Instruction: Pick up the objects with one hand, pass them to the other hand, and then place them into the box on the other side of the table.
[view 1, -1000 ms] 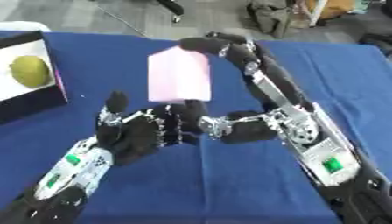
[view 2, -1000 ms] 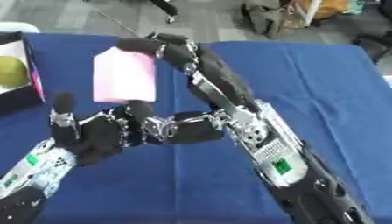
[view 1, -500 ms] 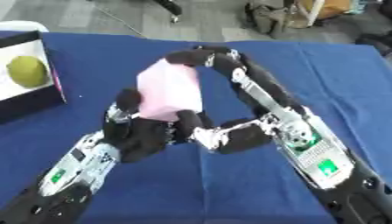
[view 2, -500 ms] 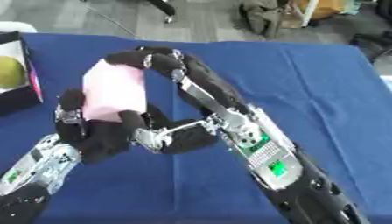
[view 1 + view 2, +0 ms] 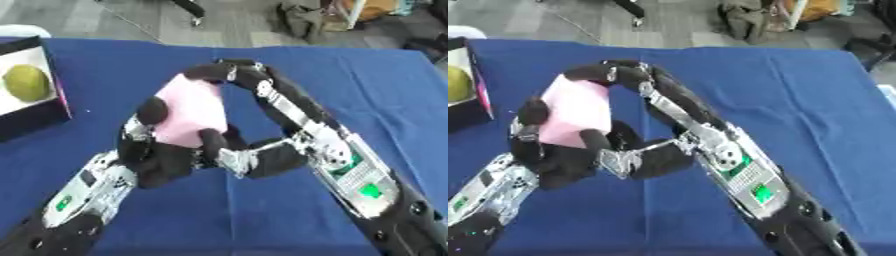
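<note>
The pink block (image 5: 188,112) is held up above the blue counter (image 5: 367,90), well right of the box (image 5: 39,112), and both hands are on it at once. This looks like the hand-over step. The left robot hand (image 5: 166,150) cups the block from below, with a fingertip curled up its left edge and the right hand's thumb pressing its lower right corner. The right robot hand (image 5: 223,75) is curled over the block's top edge, its arm looping round from the right of the block.

Judging from this, the next move calls for the right robot hand to let go of the block while the left keeps its hold, and then for the left arm to carry the block leftward to the box, which already holds a yellow-green fruit (image 5: 26,82) against its white floor.

The left eye view shows more of the box: its white floor, the dark front wall and the whole fruit. In the right eye view only a sliver of the box and fruit shows at the left edge, but the counter's right-hand edge comes into sight.
</note>
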Robot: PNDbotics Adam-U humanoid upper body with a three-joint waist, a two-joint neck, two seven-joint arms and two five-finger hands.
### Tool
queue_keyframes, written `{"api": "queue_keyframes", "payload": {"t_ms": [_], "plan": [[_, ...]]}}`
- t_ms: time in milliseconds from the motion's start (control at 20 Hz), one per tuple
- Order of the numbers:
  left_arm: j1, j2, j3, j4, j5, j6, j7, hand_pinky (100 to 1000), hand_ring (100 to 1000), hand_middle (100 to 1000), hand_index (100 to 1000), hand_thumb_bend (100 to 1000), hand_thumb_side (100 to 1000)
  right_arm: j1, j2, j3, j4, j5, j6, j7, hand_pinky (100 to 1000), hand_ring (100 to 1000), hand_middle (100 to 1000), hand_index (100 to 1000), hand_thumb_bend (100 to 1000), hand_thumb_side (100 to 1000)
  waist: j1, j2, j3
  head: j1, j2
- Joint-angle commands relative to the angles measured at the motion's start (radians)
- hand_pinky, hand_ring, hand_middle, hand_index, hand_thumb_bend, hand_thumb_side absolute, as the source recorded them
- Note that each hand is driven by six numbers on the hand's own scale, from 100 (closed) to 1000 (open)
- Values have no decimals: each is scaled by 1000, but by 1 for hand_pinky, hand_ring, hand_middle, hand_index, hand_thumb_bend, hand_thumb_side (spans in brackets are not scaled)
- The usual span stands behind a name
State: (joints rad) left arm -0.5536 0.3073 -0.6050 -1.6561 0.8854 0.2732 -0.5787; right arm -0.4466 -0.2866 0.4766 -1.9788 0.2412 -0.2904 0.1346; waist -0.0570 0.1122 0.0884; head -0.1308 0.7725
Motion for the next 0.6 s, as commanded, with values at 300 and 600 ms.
{"api": "queue_keyframes", "payload": {"t_ms": [300,600], "plan": [[-14,1,4,-22,13,1,52,858,788,614,687,462,659,-3,-18,-3,-21,-12,8,7,749,775,565,832,100,326,4,-13,1,-7,-2],[-16,-1,3,-17,20,2,116,820,735,537,592,410,654,-1,-21,-3,-21,-15,7,18,765,773,562,826,100,330,3,-14,1,-5,-2]]}}
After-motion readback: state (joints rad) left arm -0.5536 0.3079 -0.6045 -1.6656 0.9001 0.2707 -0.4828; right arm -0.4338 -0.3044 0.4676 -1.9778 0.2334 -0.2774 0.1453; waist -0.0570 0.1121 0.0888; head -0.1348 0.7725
